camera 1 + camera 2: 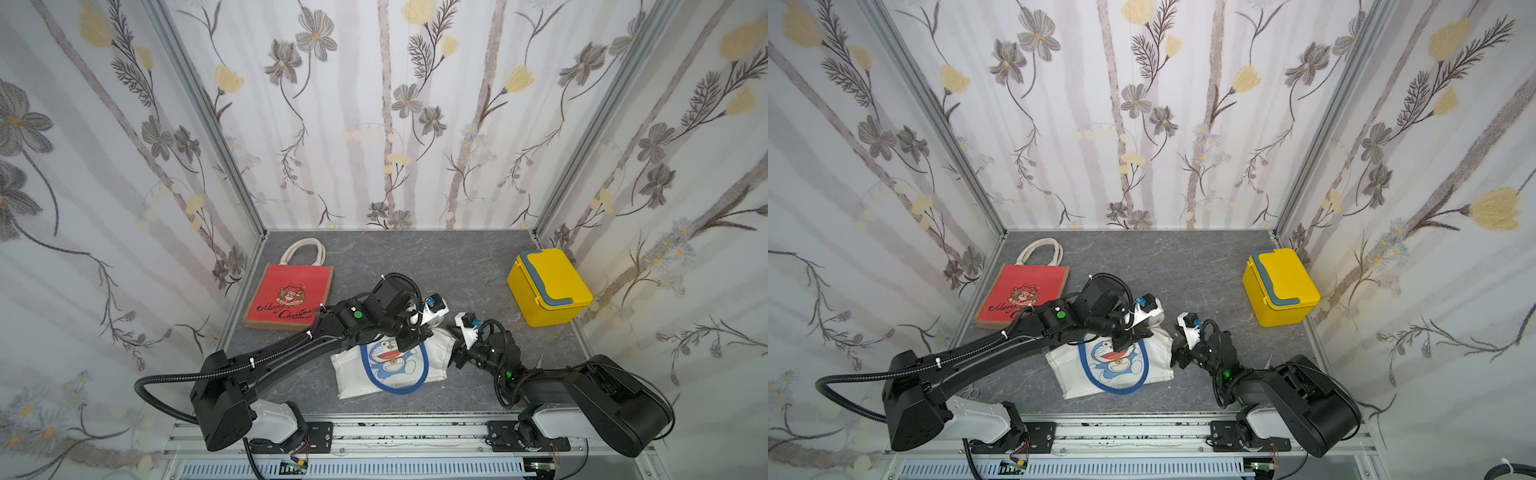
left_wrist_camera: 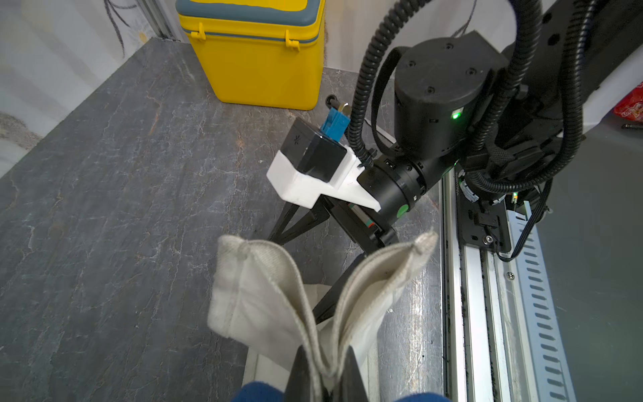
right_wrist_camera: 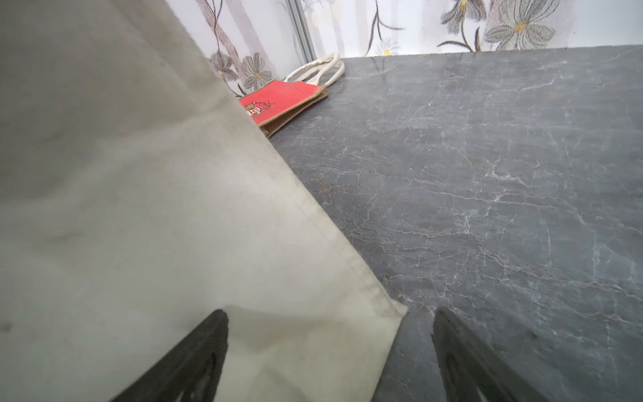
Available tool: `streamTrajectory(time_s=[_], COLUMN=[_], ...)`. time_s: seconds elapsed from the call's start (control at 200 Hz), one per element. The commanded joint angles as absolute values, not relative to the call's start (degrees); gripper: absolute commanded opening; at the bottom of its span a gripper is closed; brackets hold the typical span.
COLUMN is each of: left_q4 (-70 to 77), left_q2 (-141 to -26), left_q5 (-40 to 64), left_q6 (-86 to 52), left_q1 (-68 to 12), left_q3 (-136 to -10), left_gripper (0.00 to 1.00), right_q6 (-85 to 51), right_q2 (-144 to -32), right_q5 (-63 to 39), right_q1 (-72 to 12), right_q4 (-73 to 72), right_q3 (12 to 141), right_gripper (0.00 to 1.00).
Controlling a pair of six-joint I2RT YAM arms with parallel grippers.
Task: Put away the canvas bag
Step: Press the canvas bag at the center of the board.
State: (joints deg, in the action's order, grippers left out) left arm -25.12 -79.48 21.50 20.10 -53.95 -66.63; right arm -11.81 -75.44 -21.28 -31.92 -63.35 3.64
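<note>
From my station I see the canvas bag (image 1: 390, 365) lying on the bench (image 1: 457, 266) near its front edge, about midway between the two arm bases, with the blue cartoon print facing up. It shows the same way in both top views (image 1: 1113, 365).

The left gripper (image 2: 326, 351) is at the bag's far rim and is clamped tight on a fold of the cream fabric. In the left wrist view, the cloth rises out from between the fingers (image 2: 302, 369) in two flaps.

The right gripper (image 3: 330, 313) sits low at the bag's right-hand end, with its jaws spread wide. In the right wrist view, a corner of the bag (image 3: 139, 209) reaches into the gap between them and lies against one finger (image 3: 195, 358), but nothing is pinched. The other finger is over bare bench.

A red Christmas bag (image 1: 291, 297) lies flat by the bench's left edge, toward the back and well apart from the canvas bag. A yellow box (image 1: 548, 286) with its lid on stands near the right edge, toward the back right corner.
</note>
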Motion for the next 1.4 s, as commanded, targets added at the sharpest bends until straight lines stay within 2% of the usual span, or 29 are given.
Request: streamTrajectory(time_s=[0.0, 0.185, 0.345, 0.45, 0.669, 0.729, 0.809, 0.944, 1.064, 1.184, 1.289, 1.339, 1.394], left_q4=[-23.9, -25.2, -26.1, -25.6, -24.8, -26.3, -29.2, -30.2, -31.1, -33.0, -33.4, -33.4, -33.6], left_q2=[-78.5, -75.2, -73.6, -73.7, -75.2, -76.2, -78.1, -80.2, -81.3, -83.3, -84.0, -84.0, -83.9], left_q5=[19.9, 19.2, 19.2, 20.8, 24.0, 23.6, 23.0, 23.6, 22.6, 21.7, 20.5, 19.6, 18.3], left_q6=[21.2, 22.4, 23.1, 22.9, 21.9, 22.6, 23.8, 24.9, 26.0, 27.0, 27.0, 26.8, 26.5], left_q1=[-53.7, -52.5, -51.1, -50.8, -51.1, -51.4, -51.5, -51.6, -51.5, -51.4, -51.3, -51.2, -51.2], left_q3=[-66.7, -65.2, -64.4, -64.4, -65.5, -66.1, -67.3, -68.6, -70.6, -73.2, -73.7, -73.6, -73.3], left_gripper=[0.06, 0.07, 0.07, 0.07, 0.06, 0.06, 0.06, 0.0, 0.0, 0.0, 0.0, 0.0, 0.0], right_q6=[-10.1, -4.7, -5.3, -6.4, -2.6, -0.8, -0.6, 0.0, 0.2, -2.4, -5.2, -6.4, -7.1], right_q2=[-69.9, -51.6, -39.0, -35.6, -45.8, -49.3, -54.3, -62.5, -69.3, -74.7, -76.5, -75.9, -74.7], right_q5=[-20.6, -22.4, -33.6, -40.2, -41.7, -40.8, -38.8, -44.3, -50.0, -53.3, -51.9, -49.9, -46.6], right_q1=[-31.8, -29.3, -24.4, -24.3, -26.6, -26.7, -26.7, -26.8, -27.2, -27.6, -27.3, -26.8, -26.7], right_q4=[-65.2, -54.9, -54.8, -55.1, -55.4, -56.4, -62.5, -65.4, -68.8, -73.9, -80.1, -80.2, -79.6], right_q3=[2.9, 2.2, 1.7, 2.3, 4.8, 6.1, 6.9, 12.2, 14.5, 14.9, 12.9, 11.8, 10.3], right_gripper=[0.92, 0.91, 0.9, 0.88, 0.83, 0.87, 1.0, 1.0, 1.0, 0.93, 0.79, 0.71, 0.65])
